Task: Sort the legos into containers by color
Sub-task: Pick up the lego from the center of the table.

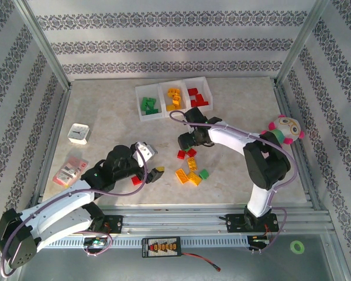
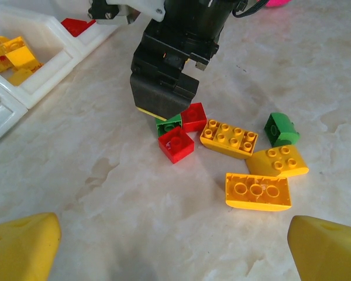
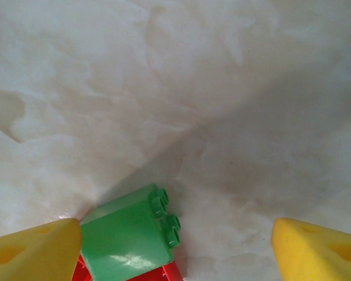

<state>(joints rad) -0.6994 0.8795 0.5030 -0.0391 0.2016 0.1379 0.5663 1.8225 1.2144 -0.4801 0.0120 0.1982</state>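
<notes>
Marble tabletop [image 3: 164, 88], green lego [image 3: 128, 237] partly cropped

In the left wrist view, the right end effector [image 2: 164, 106] covers part of a green brick [image 2: 169, 124].

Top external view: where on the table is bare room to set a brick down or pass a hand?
Bare: between the small white square box and the three joined white translucent bins; between those bins and the pink-and-green plush toy. Crowded: the centre, loose coloured plastic bricks at the right claw.
</notes>
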